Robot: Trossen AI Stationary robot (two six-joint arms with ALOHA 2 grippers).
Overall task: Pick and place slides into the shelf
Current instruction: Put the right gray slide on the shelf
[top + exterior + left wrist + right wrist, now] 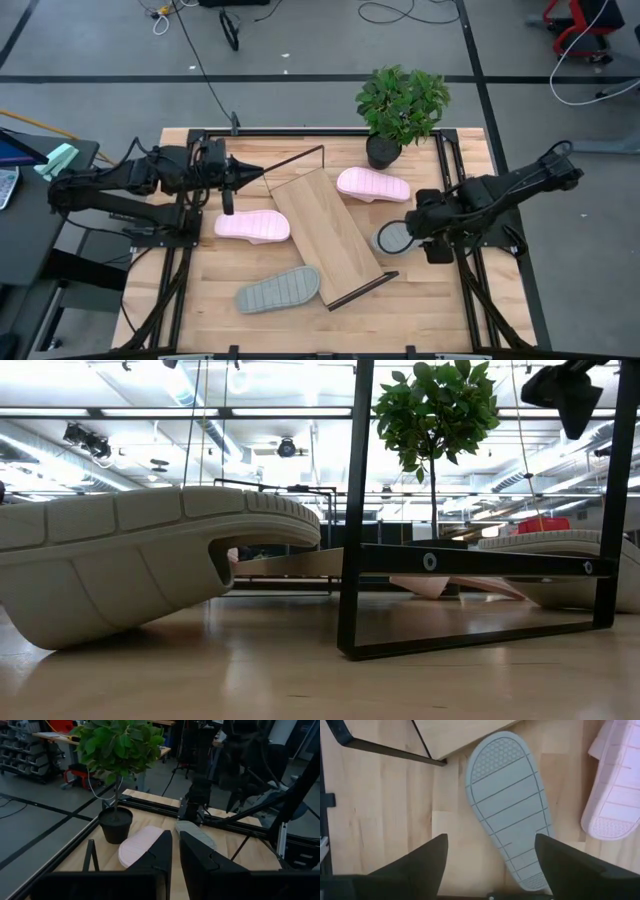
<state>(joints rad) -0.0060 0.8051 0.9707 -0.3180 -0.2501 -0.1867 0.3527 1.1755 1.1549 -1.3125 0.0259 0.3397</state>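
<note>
The shelf [325,235], a light-wood board with dark wire frames at both short ends, lies slantwise mid-table. One grey-green slide [510,805] lies sole up on the table at the shelf's right. My right gripper [492,865] hangs open above its heel end, one finger on each side, touching nothing. A second grey-green slide [278,290] lies sole up near the front edge. One pink slide [252,226] lies left of the shelf, another [372,185] on its far right. My left gripper [175,865] is shut, held level above the table's far left.
A potted plant [400,105] stands at the table's far edge, close to the far pink slide. The shelf's near wire frame [480,560] stands upright close to the front edge. Bare wood [430,300] lies at the front right of the table.
</note>
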